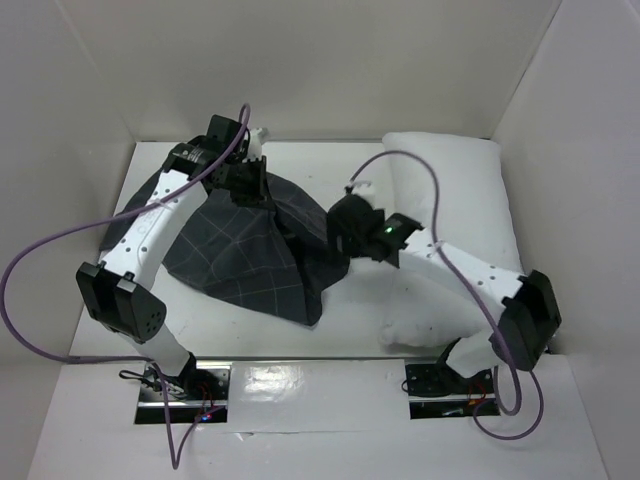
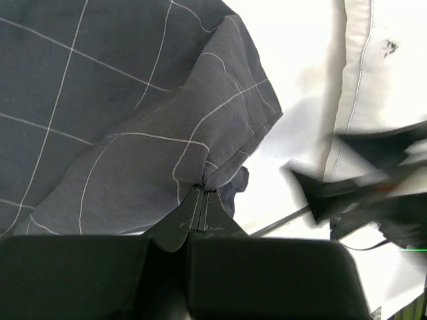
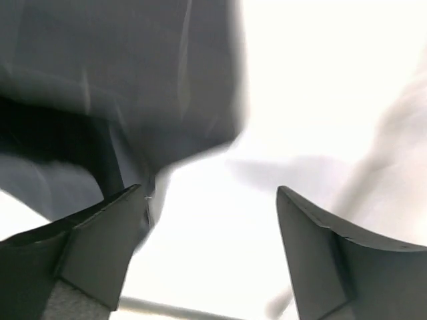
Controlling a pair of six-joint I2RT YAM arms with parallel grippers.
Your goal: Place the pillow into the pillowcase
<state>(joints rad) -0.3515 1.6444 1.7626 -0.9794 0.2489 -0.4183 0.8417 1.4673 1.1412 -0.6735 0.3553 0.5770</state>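
Observation:
The dark grey pillowcase (image 1: 240, 250) with thin light grid lines lies draped left of centre. My left gripper (image 1: 252, 180) is shut on its far edge and holds it lifted; in the left wrist view the fingertips pinch a fold of the pillowcase (image 2: 153, 120) at the gripper (image 2: 203, 193). The white pillow (image 1: 455, 215) lies along the right side, partly under my right arm; it also shows in the left wrist view (image 2: 380, 80). My right gripper (image 1: 342, 232) is open and empty at the pillowcase's right edge, beside the pillow. In the right wrist view the gripper (image 3: 210, 200) frames bare table, with pillowcase (image 3: 120, 80) at upper left.
White walls (image 1: 560, 80) enclose the table on the left, back and right. The arm bases (image 1: 180, 385) sit at the near edge. A purple cable (image 1: 60, 250) loops off the left arm.

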